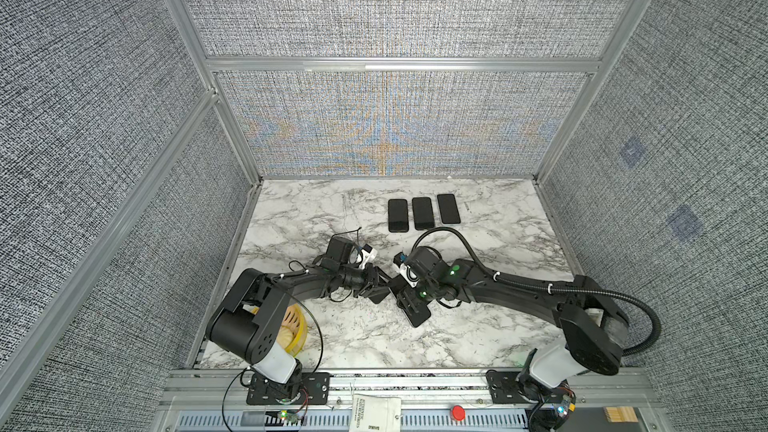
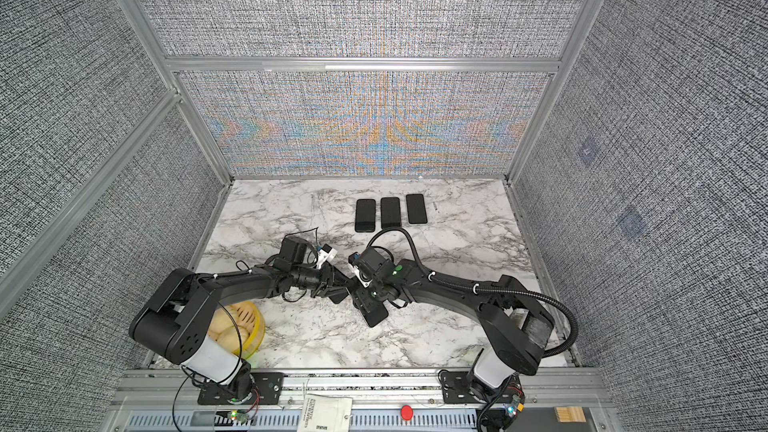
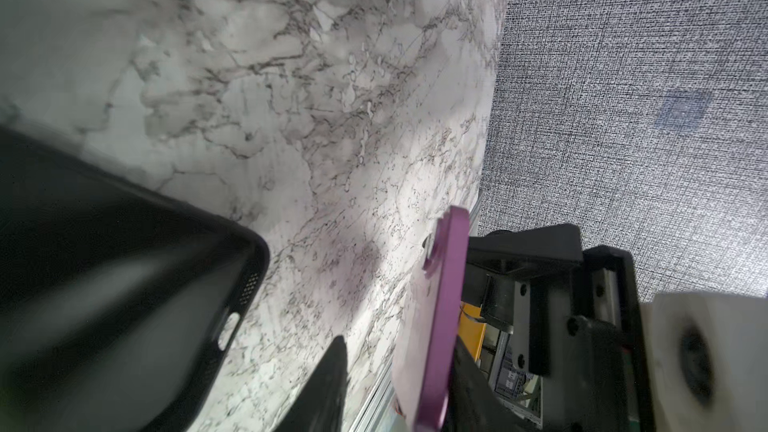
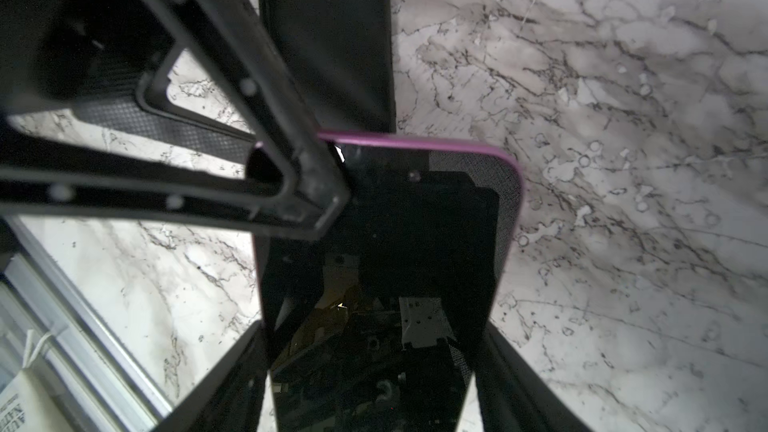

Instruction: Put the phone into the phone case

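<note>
My right gripper is shut on the phone, which has a dark screen and a purple rim, gripping it across its width. In both top views the phone juts from that gripper above the marble. My left gripper straddles the phone's far end. One finger lies on the screen side, and a gap shows between the other and the phone's back. The black phone case sits just beside the left gripper, partly hidden in the top views.
Three dark slabs lie in a row at the back of the marble table. A yellow basket of buns sits under the left arm's elbow. Grey fabric walls enclose the table on three sides.
</note>
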Controlling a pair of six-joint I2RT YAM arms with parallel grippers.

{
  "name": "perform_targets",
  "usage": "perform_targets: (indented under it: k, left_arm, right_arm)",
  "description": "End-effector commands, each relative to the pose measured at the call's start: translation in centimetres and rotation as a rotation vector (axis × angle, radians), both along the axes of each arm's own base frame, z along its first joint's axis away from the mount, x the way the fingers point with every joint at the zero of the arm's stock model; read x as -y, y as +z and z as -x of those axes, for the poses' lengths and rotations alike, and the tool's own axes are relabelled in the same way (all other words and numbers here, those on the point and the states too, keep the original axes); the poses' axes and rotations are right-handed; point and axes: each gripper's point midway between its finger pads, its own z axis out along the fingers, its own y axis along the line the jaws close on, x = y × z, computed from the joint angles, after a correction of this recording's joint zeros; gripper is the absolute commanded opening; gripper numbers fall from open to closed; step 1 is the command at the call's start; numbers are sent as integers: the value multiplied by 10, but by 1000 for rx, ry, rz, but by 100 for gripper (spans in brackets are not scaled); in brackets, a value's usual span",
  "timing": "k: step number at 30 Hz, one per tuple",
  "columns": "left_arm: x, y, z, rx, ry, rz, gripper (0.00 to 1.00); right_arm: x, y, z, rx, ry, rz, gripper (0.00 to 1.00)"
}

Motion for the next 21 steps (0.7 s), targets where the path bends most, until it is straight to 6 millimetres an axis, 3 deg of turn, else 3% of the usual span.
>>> perform_targets:
  k: [1,14,17,21]
  left_arm:
    - [6,12,-3,45,-18,50,34]
    - [4,12,4,60,-21,46,10]
    - [4,12,2,57,-10,42,5]
    - [4,13,-2,48,19,42,1]
  right_arm:
    - [-9,7,0,1,23,-38,59]
    - [-13,5,-2,-6,40,-20,59]
    - [-13,5,-2,-4,49,-9,65]
    - [-6,8,-4,10,49,32,83]
